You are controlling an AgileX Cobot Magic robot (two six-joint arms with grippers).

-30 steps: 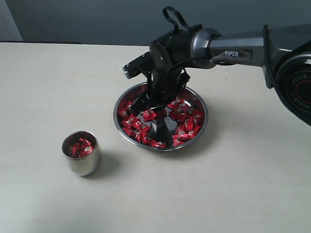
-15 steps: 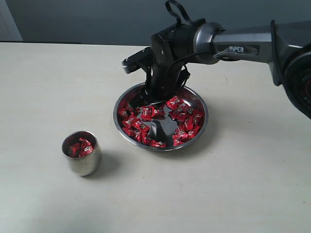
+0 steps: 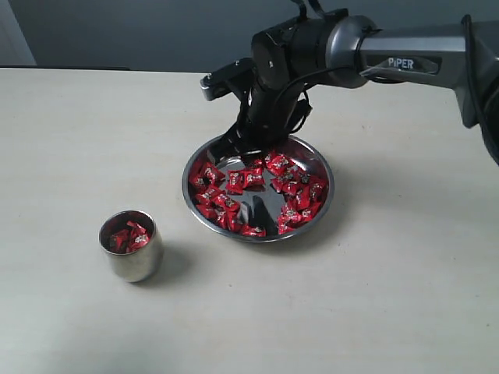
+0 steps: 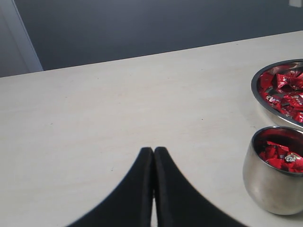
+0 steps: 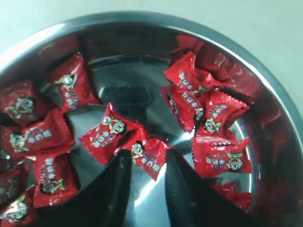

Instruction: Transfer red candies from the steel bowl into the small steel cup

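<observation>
- The right arm is reaching in from the right of the exterior view, with its wrist bending down over the steel bowl.
- The right hand is hanging over the back-left part of the bowl, its two dark fingers spread with a clear gap between the tips.
- In the right wrist view one red candy is showing in that gap at the fingertips. I cannot tell whether the fingers are touching it or whether it is simply lying on the bowl's floor beneath them.
- The red candies are lying mostly in the steel bowl, clustering along its left and right sides and leaving a bare shiny patch in the middle and near the front.
- The steel bowl is sitting on the table near the middle of the exterior view.
- The small steel cup is standing upright on the table, in front of and to the left of the bowl, near it but apart from it.
- A few red candies are already sitting inside the cup, below its rim.
- The left hand is hovering over bare table with its fingers pressed together, tips meeting; it is holding nothing, and the cup and the bowl's edge are showing off to one side of it.
</observation>
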